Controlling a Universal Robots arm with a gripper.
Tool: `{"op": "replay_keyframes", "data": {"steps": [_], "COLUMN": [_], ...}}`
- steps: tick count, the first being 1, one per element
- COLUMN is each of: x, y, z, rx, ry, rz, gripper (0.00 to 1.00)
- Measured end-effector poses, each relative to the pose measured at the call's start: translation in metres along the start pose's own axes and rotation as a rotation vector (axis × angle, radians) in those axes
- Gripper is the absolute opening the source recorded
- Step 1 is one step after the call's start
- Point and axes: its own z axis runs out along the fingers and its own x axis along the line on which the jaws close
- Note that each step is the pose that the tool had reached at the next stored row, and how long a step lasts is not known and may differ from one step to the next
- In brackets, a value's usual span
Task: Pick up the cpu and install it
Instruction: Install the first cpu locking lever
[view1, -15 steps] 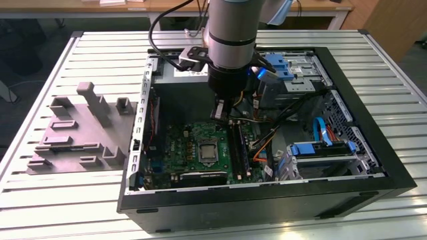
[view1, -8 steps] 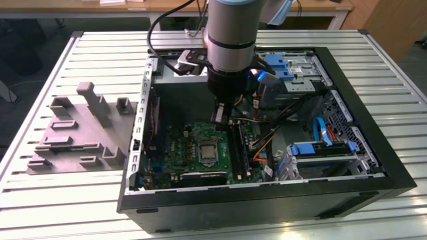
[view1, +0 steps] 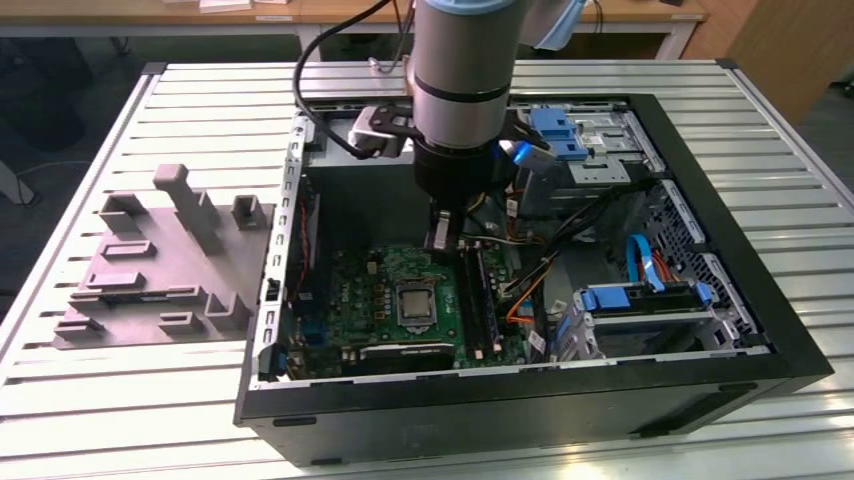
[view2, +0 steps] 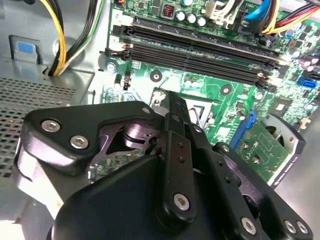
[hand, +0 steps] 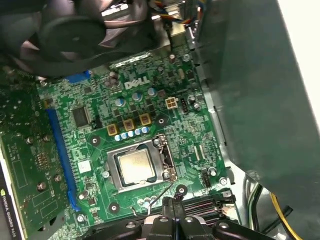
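Observation:
The cpu, a small square chip with a pale silvery top, lies flat inside the metal-framed socket on the green motherboard. In the exterior view the cpu lies low in the open black computer case. My gripper hangs a little above the board, just beyond the socket's far edge, with nothing in it. Its fingertips sit close together near the memory slots. In the second wrist view the black gripper points down at the board and hides most of the socket.
A grey moulded tray with raised blocks lies on the slatted table at the exterior view's left. The case walls ring the board. Cables, blue drive brackets and memory slots crowd the space beside the socket.

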Motion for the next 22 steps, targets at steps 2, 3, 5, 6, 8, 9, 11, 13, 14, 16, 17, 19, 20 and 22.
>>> {"op": "replay_keyframes", "data": {"steps": [2,3,5,6,8,9,11,13,14,16,17,19,20,22], "x": [0.0028,0.0044,0.0079,0.0093,0.0114,0.0117,0.0119,0.0123,0.013,0.0152,0.0164,0.0186,0.0195,0.0208], "y": [-0.0002,-0.0004,-0.001,-0.0013,-0.0016,-0.0016,-0.0017,-0.0017,-0.0017,-0.0014,-0.001,-0.0001,0.0001,0.0], "z": [0.0004,0.0007,0.0011,0.0013,0.0018,0.0022,0.0029,0.0036,0.0039,0.0047,0.0053,0.0062,0.0065,0.0078], "rx": [0.0007,0.0009,0.0014,0.0016,0.0024,0.0032,0.0054,0.0076,0.0081,0.009,0.0094,0.0101,0.0105,0.0114], "ry": [-0.0001,-0.0002,-0.0002,-0.0002,-0.0004,-0.0006,-0.0008,-0.0009,-0.0009,-0.0012,-0.0012,-0.0014,-0.0012,-0.0015], "rz": [-0.007,-0.01,-0.015,-0.018,-0.026,-0.035,-0.06,-0.085,-0.092,-0.102,-0.106,-0.114,-0.119,-0.129], "gripper": [0.11,0.11,0.11,0.11,0.11,0.11,0.11,0.11,0.11,0.11,0.11,0.11,0.11,0.11]}}
